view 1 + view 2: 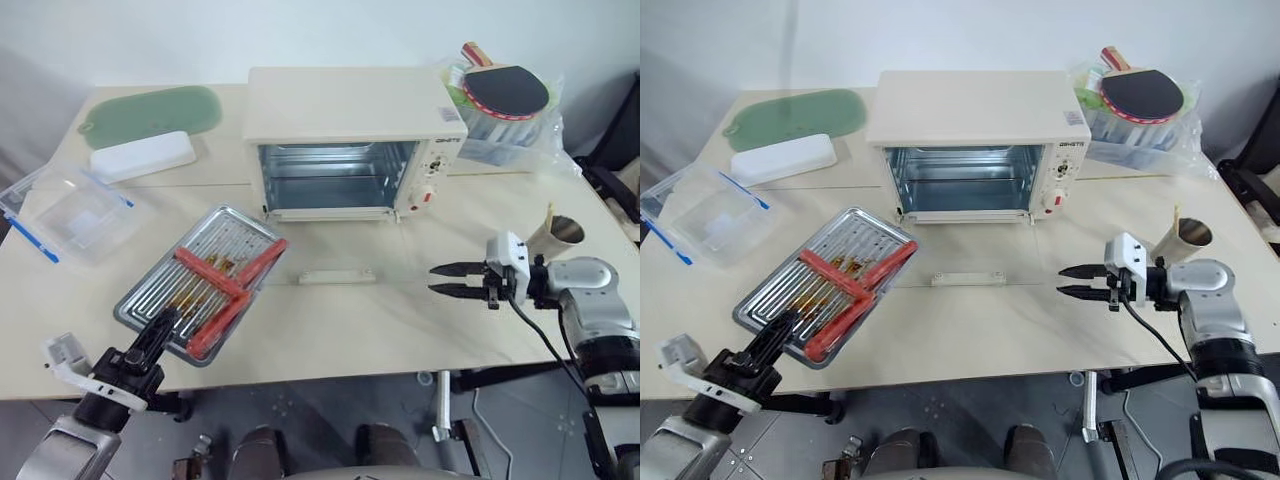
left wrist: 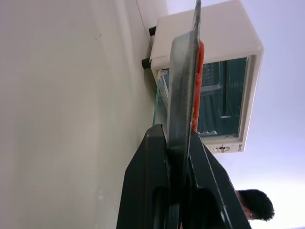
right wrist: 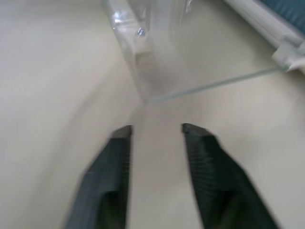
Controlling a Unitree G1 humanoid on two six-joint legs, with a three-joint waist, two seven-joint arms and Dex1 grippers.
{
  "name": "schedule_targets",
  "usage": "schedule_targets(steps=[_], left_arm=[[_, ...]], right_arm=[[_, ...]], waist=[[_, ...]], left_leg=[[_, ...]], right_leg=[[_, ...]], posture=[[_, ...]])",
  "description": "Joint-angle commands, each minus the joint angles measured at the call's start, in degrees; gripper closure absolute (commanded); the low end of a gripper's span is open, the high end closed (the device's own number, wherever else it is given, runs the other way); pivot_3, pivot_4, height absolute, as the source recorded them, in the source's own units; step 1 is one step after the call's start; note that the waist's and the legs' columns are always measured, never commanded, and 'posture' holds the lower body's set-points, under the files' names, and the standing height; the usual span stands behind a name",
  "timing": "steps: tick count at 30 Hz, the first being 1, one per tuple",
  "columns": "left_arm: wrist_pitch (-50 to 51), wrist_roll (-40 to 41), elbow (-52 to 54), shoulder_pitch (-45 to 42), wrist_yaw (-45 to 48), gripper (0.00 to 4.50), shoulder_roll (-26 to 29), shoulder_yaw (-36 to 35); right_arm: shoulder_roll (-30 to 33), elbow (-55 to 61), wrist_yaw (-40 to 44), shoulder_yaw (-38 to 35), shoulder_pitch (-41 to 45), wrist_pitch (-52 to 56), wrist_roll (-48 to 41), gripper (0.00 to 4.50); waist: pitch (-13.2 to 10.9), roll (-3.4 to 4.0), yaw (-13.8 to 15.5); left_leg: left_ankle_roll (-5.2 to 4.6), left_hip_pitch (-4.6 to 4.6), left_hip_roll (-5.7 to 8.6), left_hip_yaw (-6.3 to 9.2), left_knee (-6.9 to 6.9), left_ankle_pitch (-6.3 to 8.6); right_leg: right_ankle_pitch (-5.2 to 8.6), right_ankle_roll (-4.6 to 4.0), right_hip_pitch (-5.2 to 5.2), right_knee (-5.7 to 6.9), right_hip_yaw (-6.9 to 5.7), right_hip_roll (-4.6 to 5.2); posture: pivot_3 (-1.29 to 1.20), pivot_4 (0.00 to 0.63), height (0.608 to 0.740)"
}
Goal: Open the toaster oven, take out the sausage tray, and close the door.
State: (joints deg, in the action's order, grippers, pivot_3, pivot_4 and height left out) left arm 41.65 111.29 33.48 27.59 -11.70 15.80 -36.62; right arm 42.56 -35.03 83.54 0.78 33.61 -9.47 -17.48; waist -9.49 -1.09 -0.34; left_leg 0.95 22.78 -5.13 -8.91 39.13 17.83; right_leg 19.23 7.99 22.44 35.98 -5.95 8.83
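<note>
The cream toaster oven (image 1: 350, 105) stands at the back of the table with its shiny interior exposed. Its glass door lies flat on the table in front, its cream bar handle (image 1: 337, 276) nearest me. The sausage tray (image 1: 235, 217) is held tilted above the table left of the door, carrying three red sausages (image 1: 228, 282). My left gripper (image 1: 165, 325) is shut on the tray's near corner; the left wrist view shows the tray's edge (image 2: 183, 86) clamped between the fingers. My right gripper (image 1: 435, 279) hovers right of the door, pointing left, open and empty, near the glass edge (image 3: 200, 88).
A clear box with blue clips (image 1: 65, 215) sits at the far left, with a white flat box (image 1: 143, 155) and a green board (image 1: 160, 110) behind it. A black-faced table-tennis paddle (image 1: 505, 90) lies on a bagged container at the back right. A paper cup (image 1: 558, 232) stands by my right arm.
</note>
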Motion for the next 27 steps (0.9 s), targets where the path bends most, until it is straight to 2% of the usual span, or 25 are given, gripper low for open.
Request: schedule_targets(steps=[1, 2, 11, 18, 27], left_arm=[[-4.0, 1.7, 3.7, 2.2, 1.5, 4.50, -0.7, -0.6], [-4.6, 1.7, 4.0, 3.2, 1.6, 4.50, -0.8, -0.9], [-9.2, 1.7, 5.1, 6.0, 1.3, 4.50, -1.6, -1.2], [-10.0, 1.7, 2.8, 5.2, 1.6, 4.50, -2.2, -4.3], [-8.5, 1.7, 1.6, 5.0, 1.8, 4.50, -2.6, -3.6]], right_arm=[[-1.1, -3.0, 1.3, -0.3, 1.8, -2.5, 0.8, 4.26], [-1.8, -3.8, 1.4, -0.1, 2.3, -2.9, 1.1, 4.46], [-4.9, -6.1, 3.2, 0.2, 3.8, -3.2, 1.5, 4.46], [-8.1, -7.9, 1.7, -0.6, 7.1, -3.7, 1.3, 4.46], [-7.4, -2.5, 1.1, -2.8, 10.3, 0.6, -1.3, 4.46]], waist=[[0.0, 0.00, 0.1], [0.0, 0.00, 0.1], [0.0, 0.01, 0.1], [0.0, 0.03, 0.0], [0.0, 0.05, 0.0]], left_leg=[[0.00, 0.00, 0.00, 0.00, 0.00, 0.00], [0.00, 0.01, 0.00, 0.00, 0.00, 0.00], [0.00, 0.00, 0.00, 0.03, 0.02, 0.01], [0.00, 0.01, -0.01, 0.03, 0.02, 0.01], [0.00, 0.02, -0.01, 0.03, 0.02, 0.01]], right_leg=[[0.00, 0.00, 0.00, -0.01, 0.00, 0.00], [0.00, 0.00, -0.01, -0.02, 0.00, 0.00], [0.00, -0.02, -0.06, -0.05, -0.01, 0.00], [0.01, -0.03, -0.05, -0.05, -0.01, -0.02], [0.01, -0.03, -0.05, -0.05, -0.01, -0.02]], posture=[[0.00, 0.150, 0.740], [0.00, 0.150, 0.740], [0.00, 0.150, 0.740], [0.00, 0.150, 0.740], [0.00, 0.150, 0.740]])
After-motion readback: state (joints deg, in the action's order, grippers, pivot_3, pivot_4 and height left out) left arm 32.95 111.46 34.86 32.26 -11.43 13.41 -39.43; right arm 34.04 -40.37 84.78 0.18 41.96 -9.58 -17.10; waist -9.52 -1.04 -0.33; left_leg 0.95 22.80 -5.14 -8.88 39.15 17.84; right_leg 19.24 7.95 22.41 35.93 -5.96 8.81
